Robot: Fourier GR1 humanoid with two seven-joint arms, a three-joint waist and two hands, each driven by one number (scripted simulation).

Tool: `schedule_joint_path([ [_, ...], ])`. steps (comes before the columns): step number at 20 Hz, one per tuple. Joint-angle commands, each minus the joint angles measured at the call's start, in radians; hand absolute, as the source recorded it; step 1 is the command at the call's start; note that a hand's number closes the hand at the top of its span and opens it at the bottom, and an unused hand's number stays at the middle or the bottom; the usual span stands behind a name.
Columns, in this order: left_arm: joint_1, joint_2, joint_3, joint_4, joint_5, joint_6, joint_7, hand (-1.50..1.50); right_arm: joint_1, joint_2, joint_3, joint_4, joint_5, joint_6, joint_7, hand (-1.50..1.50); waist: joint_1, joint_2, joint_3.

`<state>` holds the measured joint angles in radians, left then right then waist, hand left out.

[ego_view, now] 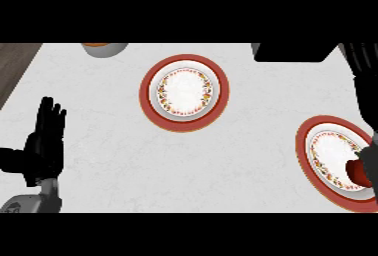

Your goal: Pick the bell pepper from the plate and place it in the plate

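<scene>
Red bell pepper (359, 170): lying on the near right plate (325, 150), at its right side by the view's edge, partly covered by the right forearm; its long axis and heading are not readable. Right hand's fingers are showing as a dark shape pointing up at the top right, well beyond the pepper; they are not closing on it. Red-rimmed second plate (184, 92): sitting farther back at centre on the white desk (111, 130), well apart. Left hand (46, 137): resting open at the left, fingers straight and pointing up.
</scene>
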<state>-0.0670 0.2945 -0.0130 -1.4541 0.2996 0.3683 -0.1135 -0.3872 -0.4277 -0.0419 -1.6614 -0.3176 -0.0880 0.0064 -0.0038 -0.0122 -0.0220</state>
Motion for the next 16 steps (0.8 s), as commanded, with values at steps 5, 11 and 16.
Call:
schedule_joint_path([
  [5,-0.158,0.167,-0.075,-0.075,-0.070,-0.174,0.049,0.00,0.013,-0.007,0.094,0.258,0.132,0.082,-0.083,1.50,0.031,0.027,0.024],
  [11,-0.172,0.171,-0.108,-0.098,-0.056,-0.214,0.096,0.00,0.205,-0.099,0.161,0.415,0.553,-0.244,0.045,1.50,0.003,0.027,0.025],
  [16,-0.202,0.187,-0.096,-0.106,-0.040,-0.244,0.149,0.00,0.265,0.132,0.044,0.467,0.422,-0.429,-0.285,-1.50,-0.001,0.016,0.025],
])
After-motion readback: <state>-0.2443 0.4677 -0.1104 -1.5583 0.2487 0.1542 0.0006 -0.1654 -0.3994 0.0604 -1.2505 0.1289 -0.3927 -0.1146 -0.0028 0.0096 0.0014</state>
